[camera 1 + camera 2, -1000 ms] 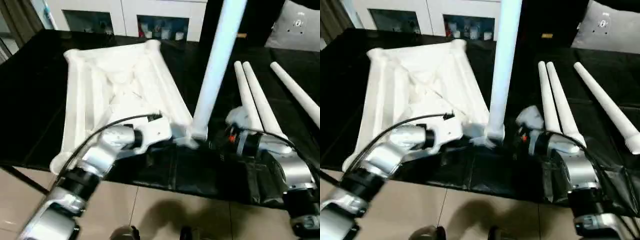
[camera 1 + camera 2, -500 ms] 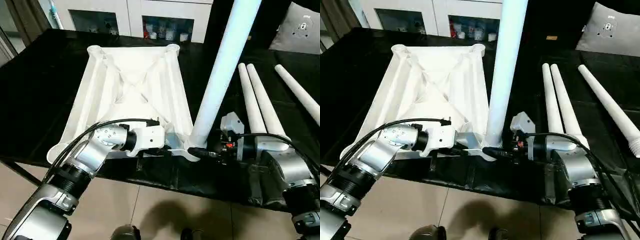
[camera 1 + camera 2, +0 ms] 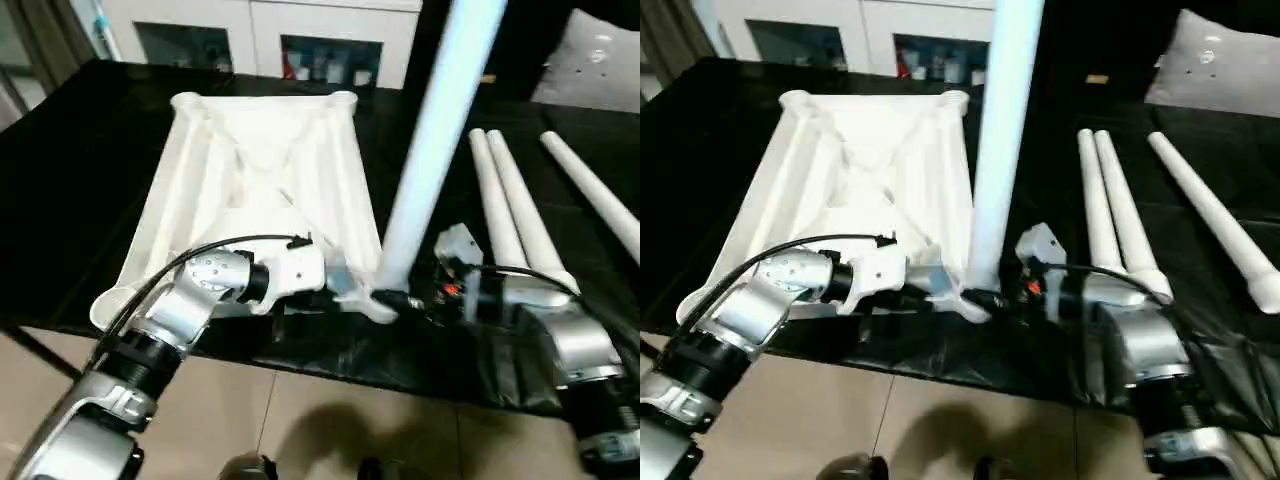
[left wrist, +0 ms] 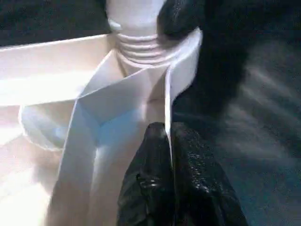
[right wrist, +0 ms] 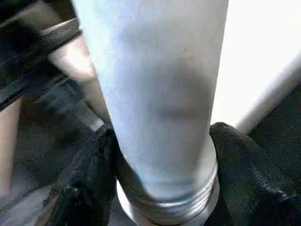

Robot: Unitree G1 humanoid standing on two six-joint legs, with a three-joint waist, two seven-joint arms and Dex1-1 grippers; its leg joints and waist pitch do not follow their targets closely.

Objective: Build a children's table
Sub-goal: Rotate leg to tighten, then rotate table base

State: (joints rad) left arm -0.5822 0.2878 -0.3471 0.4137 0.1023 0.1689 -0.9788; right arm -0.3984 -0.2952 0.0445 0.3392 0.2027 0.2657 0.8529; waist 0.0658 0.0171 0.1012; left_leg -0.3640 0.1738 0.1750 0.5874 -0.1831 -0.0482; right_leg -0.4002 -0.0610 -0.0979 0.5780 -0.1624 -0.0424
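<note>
The children's table top [image 3: 260, 170] lies ribbed side up on the black work table. One white leg [image 3: 425, 150] stands upright in its near right corner socket [image 4: 188, 52], threaded collar [image 4: 138, 47] showing above the socket. My left gripper [image 4: 168, 129] is shut on the thin rim wall of the top just beside that socket. My right gripper [image 5: 162, 136] comes in from the right, its two black fingers [image 5: 89, 165] pressed on either side of the leg just above the collar.
Two loose legs [image 3: 500, 200] lie side by side right of the upright one, a third leg [image 3: 590, 190] farther right. The work table's front edge [image 3: 330, 365] runs just below both grippers, tiled floor beneath. A white glass-door cabinet [image 3: 330, 40] stands behind.
The right gripper's fingers have closed in around the base of the upright leg. The left gripper keeps its pinch on the rim. The camera has shifted slightly.
</note>
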